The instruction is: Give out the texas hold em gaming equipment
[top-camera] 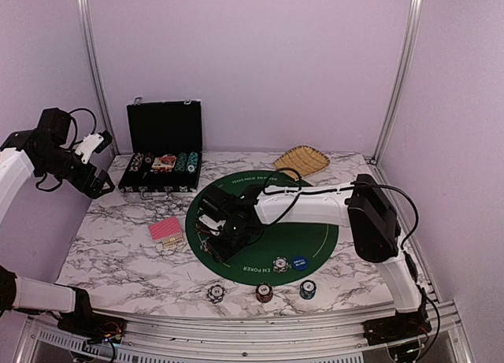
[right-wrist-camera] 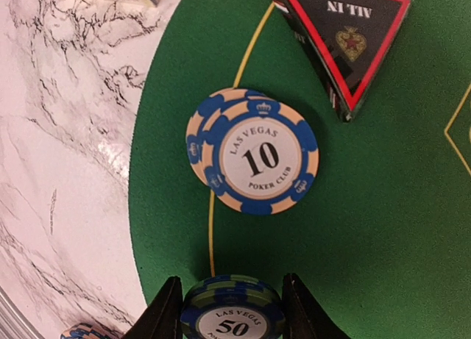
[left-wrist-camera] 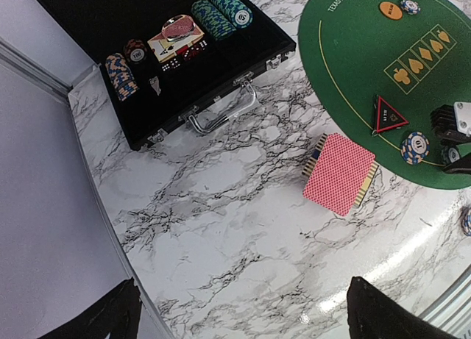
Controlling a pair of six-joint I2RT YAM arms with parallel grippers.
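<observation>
at ten o'clock over the white marble table (top-camera: 118,261) the left end effector (top-camera: 99,161) hangs high, its jaws spread wide with nothing in them. at eleven o'clock the black hard case (top-camera: 164,127) lies open with rows of chips inside. the stack of pink-red-backed playing cards (left-wrist-camera: 340,173) lies on the marble just off the nine o'clock rim of the round green felt mat (top-camera: 319,233).

at the mat's eight o'clock edge the right end effector (right-wrist-camera: 232,289) is half closed around a blue-green striped poker chip marked 50 (right-wrist-camera: 232,320), one finger on each side of its rim. another chip seems to sit under it. whether it rests on the felt i cannot tell. near it lie two overlapped blue-and-cream striped poker chips marked 10 (right-wrist-camera: 259,159), with the black-red triangular marker (right-wrist-camera: 353,37) just beside them.

i judge the chips stiff, dense and smooth-faced. a pinch across the diameter suits them, though stacked ones may shear sideways. the cards look thin and slick and likely to fan, so their long edges are the place to grip.

the tan woven basket (top-camera: 303,160) sits at the table's one o'clock.
</observation>
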